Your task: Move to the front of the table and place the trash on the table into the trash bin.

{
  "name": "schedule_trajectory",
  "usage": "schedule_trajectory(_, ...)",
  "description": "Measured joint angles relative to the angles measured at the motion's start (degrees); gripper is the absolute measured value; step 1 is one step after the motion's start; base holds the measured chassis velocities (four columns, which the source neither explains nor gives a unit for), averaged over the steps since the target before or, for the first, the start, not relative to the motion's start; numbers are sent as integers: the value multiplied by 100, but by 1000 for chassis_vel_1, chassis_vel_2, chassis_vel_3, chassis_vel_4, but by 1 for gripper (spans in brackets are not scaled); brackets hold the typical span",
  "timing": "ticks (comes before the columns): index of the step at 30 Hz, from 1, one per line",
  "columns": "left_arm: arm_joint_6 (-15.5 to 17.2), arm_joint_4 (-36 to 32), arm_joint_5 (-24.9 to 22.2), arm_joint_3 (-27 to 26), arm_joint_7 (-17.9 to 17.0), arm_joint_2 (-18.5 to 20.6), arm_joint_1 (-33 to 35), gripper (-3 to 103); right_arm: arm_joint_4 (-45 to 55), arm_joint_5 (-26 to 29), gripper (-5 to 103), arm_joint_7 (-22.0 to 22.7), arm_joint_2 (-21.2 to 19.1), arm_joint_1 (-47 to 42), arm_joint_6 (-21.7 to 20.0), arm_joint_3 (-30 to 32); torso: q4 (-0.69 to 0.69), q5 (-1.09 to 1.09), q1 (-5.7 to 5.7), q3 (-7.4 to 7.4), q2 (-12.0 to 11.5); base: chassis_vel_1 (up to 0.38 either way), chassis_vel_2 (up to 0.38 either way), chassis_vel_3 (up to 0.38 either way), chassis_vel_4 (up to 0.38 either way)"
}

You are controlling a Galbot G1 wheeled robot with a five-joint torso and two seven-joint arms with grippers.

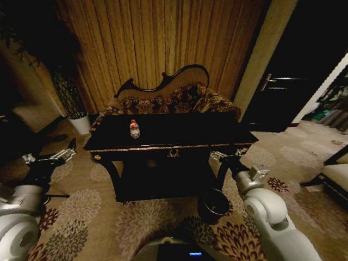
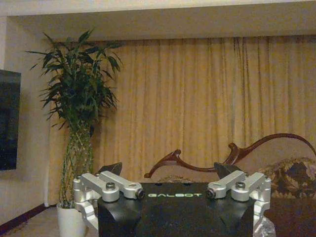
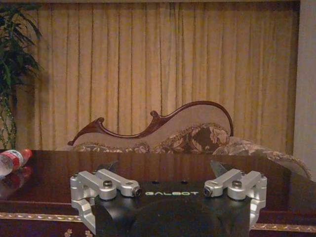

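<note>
Trash: 1 clear plastic bottle [image 1: 134, 129] with a red cap and red-white label lies on the table top, left of centre in the head view. In the right wrist view the bottle [image 3: 12, 160] lies on its side at the left edge of the frame, mirrored in the gloss.
Table: the glossy black table [image 1: 179, 133] with gold edge trim sits mid-frame, with a gold ornament on its front and a lower shelf between curved legs.
Trash bin: the dark round trash bin [image 1: 213, 205] stands on the carpet by the table's front right leg, lower centre-right of the frame, much lower than the table top.
Left gripper: the left gripper [image 1: 69, 149] is held out at the left edge, off the table's left end, fingers [image 2: 111, 168] spread wide, holding nothing.
Right gripper: the right gripper [image 1: 220, 156] is at the table's front right corner, fingers [image 3: 219, 167] spread wide, holding nothing.
Behind the table: a floral sofa [image 1: 174, 100] with a curved dark frame, then tan curtains [image 1: 157, 38].
Upper left: a tall plant in a white pot [image 1: 80, 124].
Floor: flower-patterned carpet [image 1: 92, 217] lies open in front of the table and at both its ends.
Right side: a dark door [image 1: 304, 65] in the upper right.
</note>
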Motion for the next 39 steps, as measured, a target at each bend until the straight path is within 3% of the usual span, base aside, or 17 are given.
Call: schedule_trajectory(39,-47,35,50,30,43,-15,13,100,-95,-56,100,-31,7,23,-6,-35,0,0,1,0,-1,-56,60,54,-55)
